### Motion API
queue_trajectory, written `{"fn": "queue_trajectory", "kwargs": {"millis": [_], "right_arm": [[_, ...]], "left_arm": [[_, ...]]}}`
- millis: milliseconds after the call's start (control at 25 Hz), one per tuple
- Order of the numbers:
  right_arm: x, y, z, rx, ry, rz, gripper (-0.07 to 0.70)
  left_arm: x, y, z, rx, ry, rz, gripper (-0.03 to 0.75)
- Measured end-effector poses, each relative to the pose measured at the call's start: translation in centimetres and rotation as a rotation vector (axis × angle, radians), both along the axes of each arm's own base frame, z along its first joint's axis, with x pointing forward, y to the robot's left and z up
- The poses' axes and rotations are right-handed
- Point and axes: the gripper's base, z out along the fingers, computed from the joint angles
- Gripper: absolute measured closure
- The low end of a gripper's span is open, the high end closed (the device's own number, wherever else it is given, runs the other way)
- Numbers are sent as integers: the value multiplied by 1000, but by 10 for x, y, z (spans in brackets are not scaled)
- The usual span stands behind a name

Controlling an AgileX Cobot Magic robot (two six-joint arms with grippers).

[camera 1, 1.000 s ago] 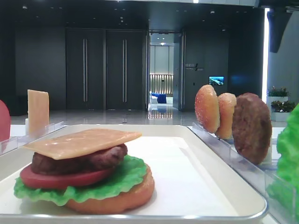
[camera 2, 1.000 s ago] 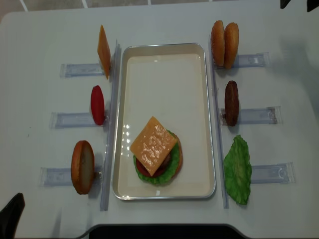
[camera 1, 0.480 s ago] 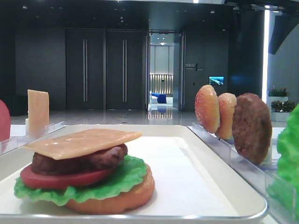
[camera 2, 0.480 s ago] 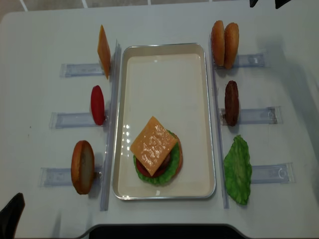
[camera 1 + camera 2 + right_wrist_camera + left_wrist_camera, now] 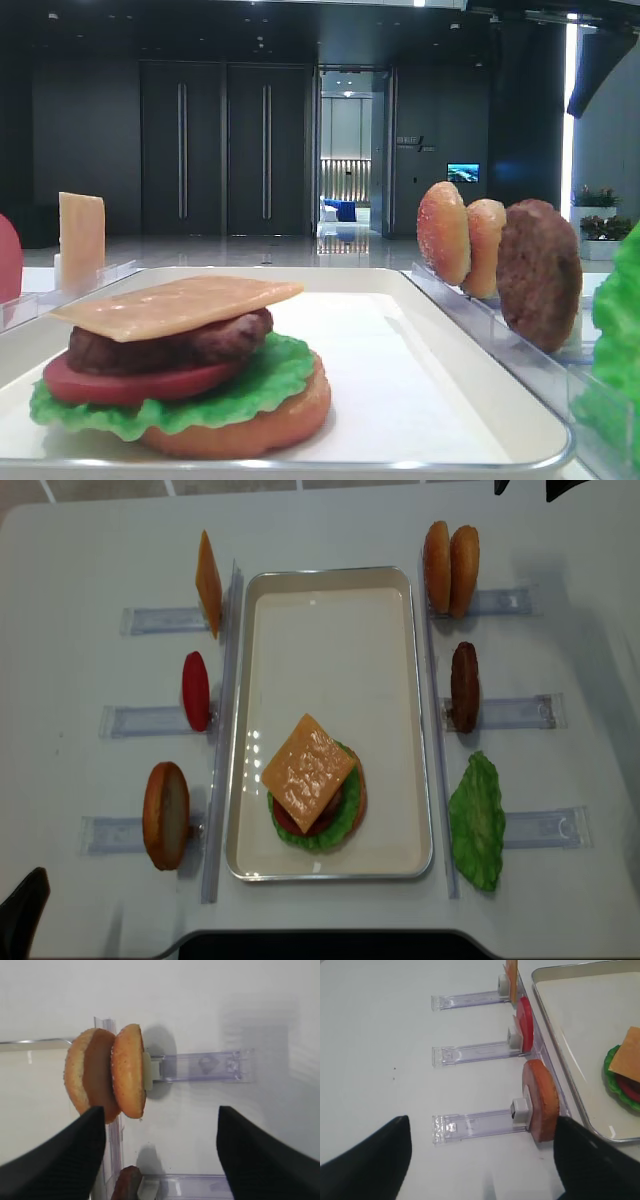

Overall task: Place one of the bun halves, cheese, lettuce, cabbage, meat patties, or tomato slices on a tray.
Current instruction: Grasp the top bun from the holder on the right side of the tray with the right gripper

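Note:
The white tray holds a stack of bottom bun, lettuce, tomato, patty and a cheese slice on top. Two bun halves stand on edge in a clear rack right of the tray's far end. My right gripper hovers open just short of them, with nothing between its fingers. A meat patty and a lettuce leaf stand in the racks below. On the left stand cheese, a tomato slice and a bun half. My left gripper is open and empty beside that bun.
Clear slotted racks stick out on both sides of the tray, and long clear strips run along its edges. The table's front edge lies just below the tray.
The right gripper's tips have slid a little left along the top edge of the overhead view. Nothing on the table has moved.

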Motion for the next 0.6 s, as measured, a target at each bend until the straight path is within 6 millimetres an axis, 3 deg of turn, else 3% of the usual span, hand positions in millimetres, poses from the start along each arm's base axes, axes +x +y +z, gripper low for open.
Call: {"fn": "queue_trajectory", "kwargs": {"millis": [600], "right_arm": [[-5, 40, 2, 20, -62, 44, 176]], "left_arm": [[0, 0, 0, 0, 0, 0, 24]]}}
